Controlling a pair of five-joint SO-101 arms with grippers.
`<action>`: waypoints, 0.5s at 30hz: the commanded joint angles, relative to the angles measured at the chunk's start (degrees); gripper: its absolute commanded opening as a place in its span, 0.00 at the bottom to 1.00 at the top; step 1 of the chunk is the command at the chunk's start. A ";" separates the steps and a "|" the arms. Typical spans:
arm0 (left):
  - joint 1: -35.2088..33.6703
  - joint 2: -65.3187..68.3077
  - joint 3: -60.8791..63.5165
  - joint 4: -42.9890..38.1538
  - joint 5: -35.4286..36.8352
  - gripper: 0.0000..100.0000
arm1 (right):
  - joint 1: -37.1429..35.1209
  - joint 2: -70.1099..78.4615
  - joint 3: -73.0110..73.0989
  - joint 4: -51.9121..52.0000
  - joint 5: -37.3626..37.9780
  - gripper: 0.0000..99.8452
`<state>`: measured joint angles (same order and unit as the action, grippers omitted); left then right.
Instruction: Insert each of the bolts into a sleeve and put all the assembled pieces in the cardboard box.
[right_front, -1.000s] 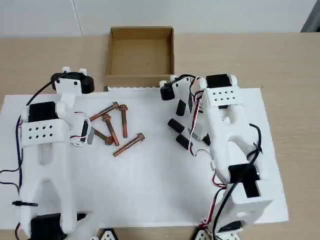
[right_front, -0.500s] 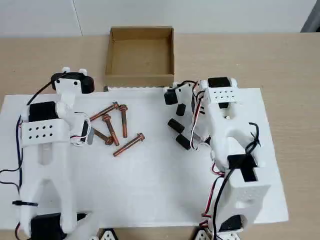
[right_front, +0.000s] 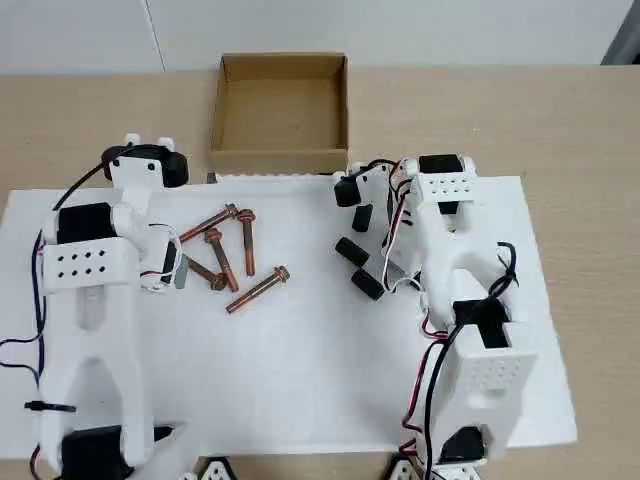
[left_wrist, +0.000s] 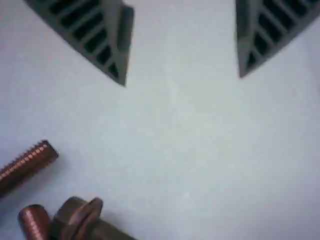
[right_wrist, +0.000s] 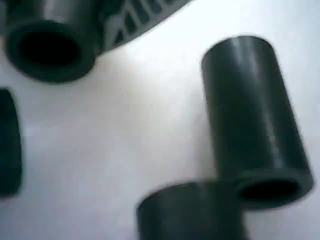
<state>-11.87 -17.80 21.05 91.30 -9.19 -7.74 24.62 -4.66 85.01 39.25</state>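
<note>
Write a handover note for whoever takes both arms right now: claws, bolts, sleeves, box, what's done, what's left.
Left claw: open, holding nothing, low over the white mat beside the bolts.
Right claw: low among the black sleeves; grip state cannot be told.
Bolts lie loose in a cluster on the mat; sleeves lie loose by the right arm.
The cardboard box sits past the mat's far edge, with no assembled piece inside.
Done: nothing; no bolt is in a sleeve.
Left: every insertion, then boxing all pieces.
</note>
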 joint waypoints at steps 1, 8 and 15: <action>0.09 -0.35 0.75 0.09 -0.53 0.14 | -0.40 -1.10 -1.67 2.15 0.18 0.01; 0.00 -0.79 1.98 0.18 -0.18 0.14 | -0.48 -11.47 -7.56 9.63 -2.46 0.01; 0.09 0.35 -0.22 1.49 1.76 0.14 | 0.48 -22.99 -7.56 13.49 -7.38 0.00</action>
<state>-11.87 -17.54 23.43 92.18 -9.10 -8.35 8.53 -10.20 97.05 34.51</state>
